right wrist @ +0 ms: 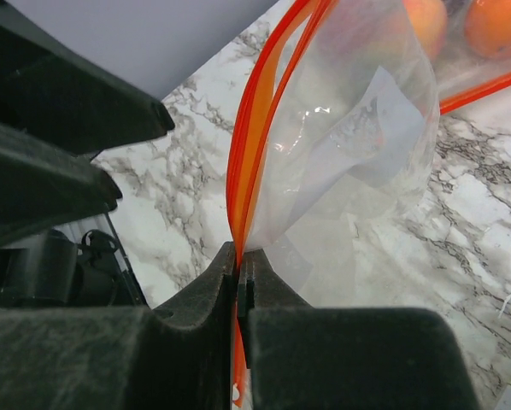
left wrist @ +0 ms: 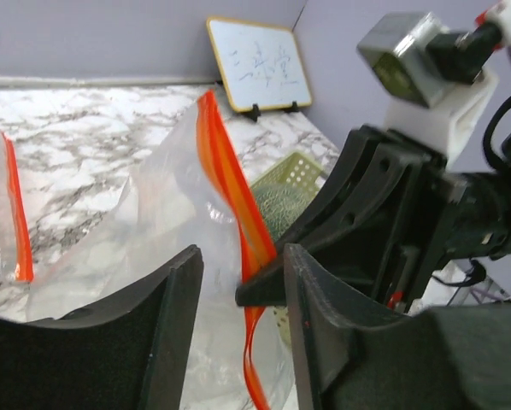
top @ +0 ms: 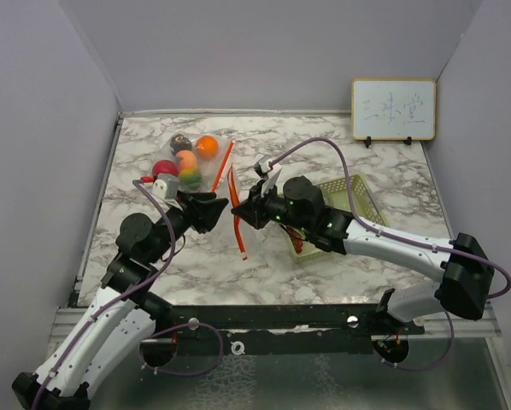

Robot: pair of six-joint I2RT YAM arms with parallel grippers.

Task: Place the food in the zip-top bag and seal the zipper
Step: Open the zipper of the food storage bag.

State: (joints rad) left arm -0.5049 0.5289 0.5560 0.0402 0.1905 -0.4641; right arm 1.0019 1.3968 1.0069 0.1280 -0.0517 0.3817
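The clear zip-top bag (top: 206, 169) lies at the back left of the table. Inside it are a dark purple fruit (top: 180, 142), an orange (top: 207, 146), a yellow-peach fruit (top: 185, 160) and a red apple (top: 164, 167). A second, empty bag's orange zipper strip (top: 238, 229) is lifted at mid-table. My right gripper (top: 240, 209) is shut on the strip (right wrist: 255, 128), as the right wrist view (right wrist: 240, 256) shows. My left gripper (top: 214, 207) is open, its jaws either side of the strip (left wrist: 226, 162) without touching it (left wrist: 243, 256). The green netted melon (left wrist: 277, 203) sits in the basket.
The pale green mesh basket (top: 360, 193) stands at mid-right under my right arm and shows in the left wrist view (left wrist: 300, 169). A small whiteboard (top: 393, 108) leans on the back wall at the right. Grey walls close in the sides and the back.
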